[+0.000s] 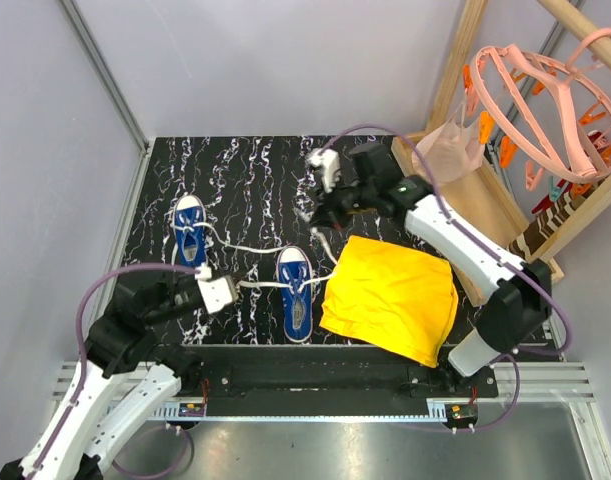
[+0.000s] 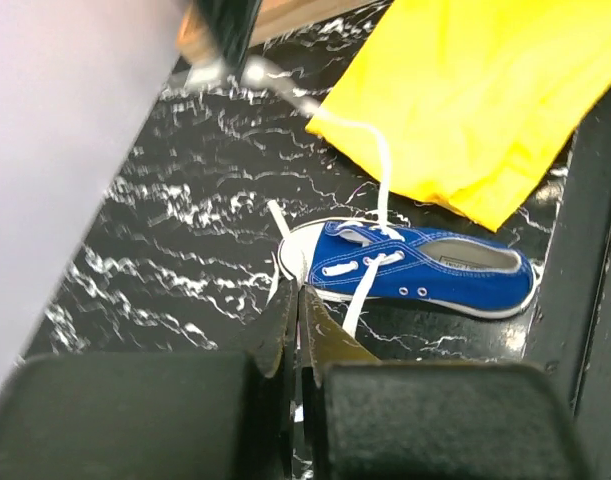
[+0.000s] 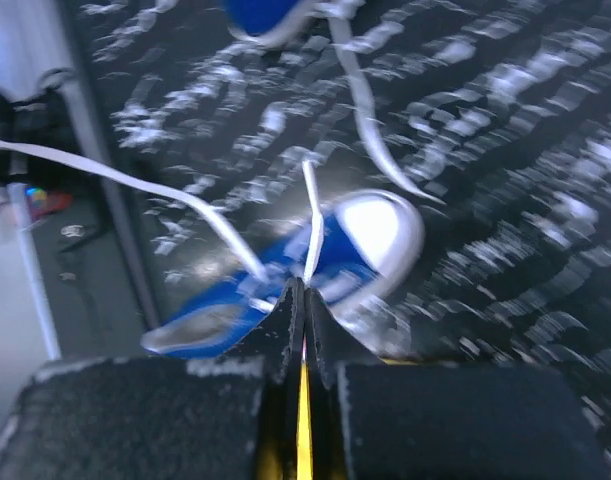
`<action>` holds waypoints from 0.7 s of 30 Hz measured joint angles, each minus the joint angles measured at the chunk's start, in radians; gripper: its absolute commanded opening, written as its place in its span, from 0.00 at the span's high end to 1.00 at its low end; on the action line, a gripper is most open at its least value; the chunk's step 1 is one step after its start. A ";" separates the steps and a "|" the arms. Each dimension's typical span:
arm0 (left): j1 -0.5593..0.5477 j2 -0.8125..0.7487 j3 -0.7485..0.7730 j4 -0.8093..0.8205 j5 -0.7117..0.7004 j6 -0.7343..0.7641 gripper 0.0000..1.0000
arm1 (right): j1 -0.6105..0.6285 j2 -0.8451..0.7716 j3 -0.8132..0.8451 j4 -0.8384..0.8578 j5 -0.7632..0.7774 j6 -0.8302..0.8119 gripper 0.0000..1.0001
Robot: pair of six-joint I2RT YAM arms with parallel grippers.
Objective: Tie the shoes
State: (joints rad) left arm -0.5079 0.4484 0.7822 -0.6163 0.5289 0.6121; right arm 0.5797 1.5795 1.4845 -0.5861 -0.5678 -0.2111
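1. Left gripper (image 2: pixel 298 300): the jaws are pressed fully together. They pinch the left-hand lace (image 1: pixel 260 285), a white lace stretched from the tips to the eyelets of the near shoe (image 1: pixel 295 300).
2. Near shoe: a blue sneaker with a white toe cap, lying on the black marbled table (image 1: pixel 245 170). It sits just ahead of the left gripper's tips and slightly to their right, with its toe end closest to them.
3. Right gripper (image 3: pixel 304 295): the jaws are fully closed on the right-hand lace (image 3: pixel 311 215), which runs from the same shoe up to the tips. The shoe lies just ahead of these tips and is blurred in the wrist view.
4. Far shoe (image 1: pixel 190 228): the matching sneaker, lying near the left gripper, beyond it and to its left. It is well apart from the right gripper, and one of its laces trails loose across the table.
5. Yellow cloth (image 1: pixel 390 290): spread flat beneath the right arm. It lies just beside the near shoe, on the side away from the left gripper.
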 measured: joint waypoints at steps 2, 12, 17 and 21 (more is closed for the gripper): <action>0.000 -0.042 -0.008 -0.042 0.027 0.064 1.00 | 0.088 0.043 0.027 0.037 -0.029 0.034 1.00; 0.000 -0.184 -0.023 -0.267 0.145 0.266 1.00 | 0.378 0.353 0.180 0.156 -0.098 0.126 1.00; 0.000 -0.224 -0.044 -0.341 0.172 0.309 1.00 | 0.460 0.459 0.229 0.209 -0.112 0.146 1.00; 0.000 -0.242 -0.062 -0.385 0.180 0.316 1.00 | 0.481 0.504 0.230 0.225 -0.115 0.156 1.00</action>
State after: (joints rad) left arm -0.5079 0.2062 0.7204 -1.0008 0.7094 0.9279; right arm 1.0607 2.0838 1.7142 -0.3614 -0.6827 -0.0551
